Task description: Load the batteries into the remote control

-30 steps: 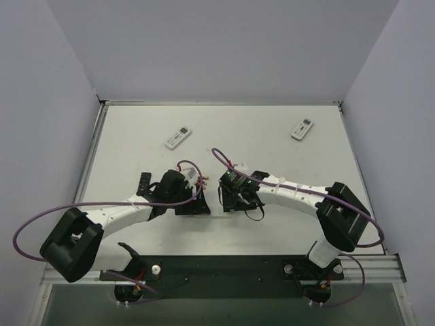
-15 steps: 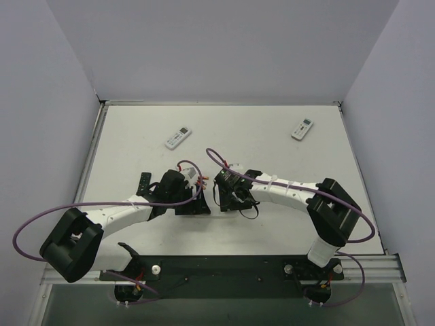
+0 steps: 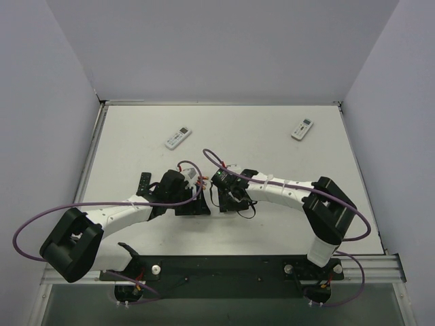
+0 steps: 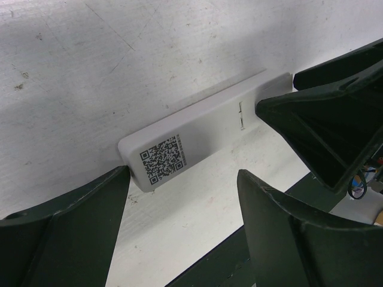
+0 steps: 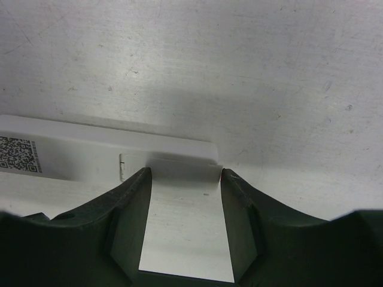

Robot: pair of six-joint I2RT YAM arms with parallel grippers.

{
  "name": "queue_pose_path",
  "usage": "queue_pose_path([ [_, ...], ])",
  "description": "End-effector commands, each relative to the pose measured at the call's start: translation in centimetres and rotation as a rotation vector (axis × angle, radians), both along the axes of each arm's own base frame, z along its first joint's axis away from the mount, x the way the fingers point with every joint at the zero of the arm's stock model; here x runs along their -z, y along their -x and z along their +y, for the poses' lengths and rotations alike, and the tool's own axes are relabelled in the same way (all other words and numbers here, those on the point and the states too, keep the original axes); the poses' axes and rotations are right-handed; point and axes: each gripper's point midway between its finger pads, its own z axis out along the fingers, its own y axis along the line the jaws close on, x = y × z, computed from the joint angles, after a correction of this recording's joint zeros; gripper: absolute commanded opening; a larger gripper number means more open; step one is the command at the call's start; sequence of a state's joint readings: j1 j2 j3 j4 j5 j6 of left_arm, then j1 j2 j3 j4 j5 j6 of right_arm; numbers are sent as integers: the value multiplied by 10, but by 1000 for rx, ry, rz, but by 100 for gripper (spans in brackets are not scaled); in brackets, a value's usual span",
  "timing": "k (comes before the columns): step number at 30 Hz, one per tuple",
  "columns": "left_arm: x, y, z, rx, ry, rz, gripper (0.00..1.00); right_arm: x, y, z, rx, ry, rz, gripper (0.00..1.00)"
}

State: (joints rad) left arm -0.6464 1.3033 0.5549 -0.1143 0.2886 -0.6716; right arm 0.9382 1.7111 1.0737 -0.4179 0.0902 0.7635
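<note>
The right claw [image 5: 184, 174] is drawn narrow. Its two dark fingers [image 5: 128, 221] press against either edge of a white panel at the end of the remote control [image 4: 191, 128] — the end crossed by the thin seam of the battery cover. The remote control lies back-up on the white table [image 3: 272, 136], around the middle and toward the near side, with its QR label [image 4: 161, 158] at the opposite end. There the left claw [image 4: 182, 173] stands wide open, one fingertip just beside the labelled corner, though whether it touches cannot be told. The other finger is clear of the casing. From above, the two wrists meet head to head over the remote control and hide most of it. Toward the far edge lie a second remote [image 3: 178, 138] on the left and a third remote [image 3: 302, 129] on the right — well apart from each other.
</note>
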Motion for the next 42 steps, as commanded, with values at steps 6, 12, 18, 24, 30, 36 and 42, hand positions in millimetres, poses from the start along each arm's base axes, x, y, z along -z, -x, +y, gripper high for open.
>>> queue_pose_path([
  [6,-13,-3,-8,32,39,-36,82,2,6,-3,16,51,33,43],
  [12,-12,-2,-9,36,41,-31,82,4,8,-2,18,49,46,40],
  [18,-12,-2,-10,42,47,-29,82,6,10,2,2,45,60,39],
  [24,-13,-1,-14,61,63,-29,82,6,12,12,-30,37,69,38],
  [30,-15,-1,-18,76,82,-31,82,7,13,19,-52,29,78,38],
  [36,-14,0,-17,75,76,-23,82,0,9,17,-46,33,43,38],
  [42,-13,-1,-13,55,61,-23,82,-35,-6,12,-19,19,-93,38],
])
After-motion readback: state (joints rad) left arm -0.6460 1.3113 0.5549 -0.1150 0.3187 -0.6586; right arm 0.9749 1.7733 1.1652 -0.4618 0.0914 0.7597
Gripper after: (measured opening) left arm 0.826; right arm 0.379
